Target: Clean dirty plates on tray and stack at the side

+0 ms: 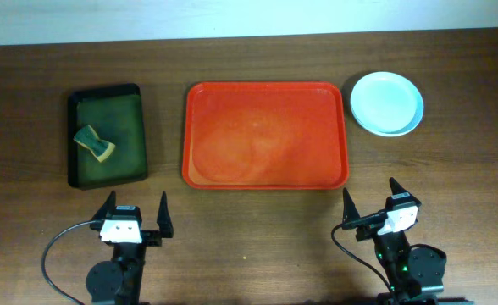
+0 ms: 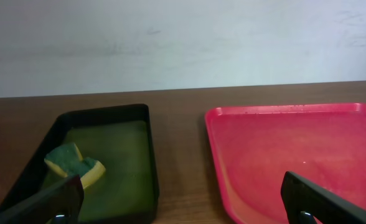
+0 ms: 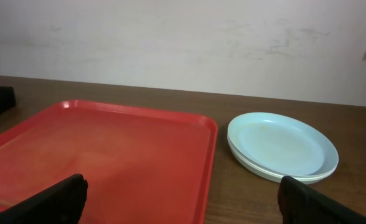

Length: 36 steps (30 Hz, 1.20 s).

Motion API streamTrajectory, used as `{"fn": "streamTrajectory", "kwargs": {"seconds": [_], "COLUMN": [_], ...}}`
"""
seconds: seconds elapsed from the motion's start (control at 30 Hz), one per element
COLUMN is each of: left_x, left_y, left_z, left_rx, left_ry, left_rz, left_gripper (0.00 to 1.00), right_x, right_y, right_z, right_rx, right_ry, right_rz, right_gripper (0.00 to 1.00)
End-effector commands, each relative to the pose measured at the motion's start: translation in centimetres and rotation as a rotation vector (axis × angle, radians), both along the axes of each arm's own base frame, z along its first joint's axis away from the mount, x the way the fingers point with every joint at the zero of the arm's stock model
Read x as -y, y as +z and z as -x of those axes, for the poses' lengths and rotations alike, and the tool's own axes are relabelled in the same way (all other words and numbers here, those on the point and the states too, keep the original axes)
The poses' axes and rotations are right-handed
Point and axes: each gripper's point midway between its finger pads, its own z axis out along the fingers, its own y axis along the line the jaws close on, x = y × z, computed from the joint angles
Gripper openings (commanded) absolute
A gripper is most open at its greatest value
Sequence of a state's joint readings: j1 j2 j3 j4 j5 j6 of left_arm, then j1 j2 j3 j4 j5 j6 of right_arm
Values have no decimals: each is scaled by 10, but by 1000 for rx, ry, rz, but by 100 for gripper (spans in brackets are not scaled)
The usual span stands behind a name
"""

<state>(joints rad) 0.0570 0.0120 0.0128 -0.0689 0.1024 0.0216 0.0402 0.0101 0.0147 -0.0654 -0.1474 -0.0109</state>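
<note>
The red-orange tray (image 1: 266,135) lies in the middle of the table with nothing on it; it also shows in the left wrist view (image 2: 295,149) and the right wrist view (image 3: 108,155). The plates (image 1: 387,102) sit stacked on the table right of the tray, a pale mint-blue one on top with a faint yellow speck (image 3: 281,146). My left gripper (image 1: 136,219) is open and empty near the front edge, its fingers seen in the left wrist view (image 2: 183,202). My right gripper (image 1: 374,203) is open and empty, front right (image 3: 183,199).
A dark green tray (image 1: 107,135) stands left of the red-orange tray and holds a green and yellow sponge (image 1: 94,144), also seen in the left wrist view (image 2: 75,164). A pale wall runs behind the table's far edge.
</note>
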Motion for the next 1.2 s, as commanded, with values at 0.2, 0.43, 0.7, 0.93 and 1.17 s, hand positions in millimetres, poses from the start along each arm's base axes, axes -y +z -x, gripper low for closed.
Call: {"fn": "streamTrajectory", "kwargs": {"seconds": [0.2, 0.43, 0.7, 0.93, 1.17], "left_x": [-18, -24, -22, -22, -21], "left_y": [-5, -5, -4, -4, -4], "left_z": [1, 1, 1, 1, 1], "left_rx": [-16, -14, -12, -11, -11], "left_ry": [110, 144, 133, 131, 131], "left_rz": [45, 49, 42, 42, 42], "left_gripper": [99, 99, 99, 99, 99], "right_x": [-2, -2, -2, -2, -2], "right_y": [-3, -3, -3, -3, -3], "right_z": [0, 0, 0, 0, 0], "right_rx": [-3, -3, -3, -3, -3], "right_ry": [10, 10, 10, 10, 10], "right_rz": [-3, -3, -3, -3, -3], "right_gripper": [98, 98, 98, 98, 98]}}
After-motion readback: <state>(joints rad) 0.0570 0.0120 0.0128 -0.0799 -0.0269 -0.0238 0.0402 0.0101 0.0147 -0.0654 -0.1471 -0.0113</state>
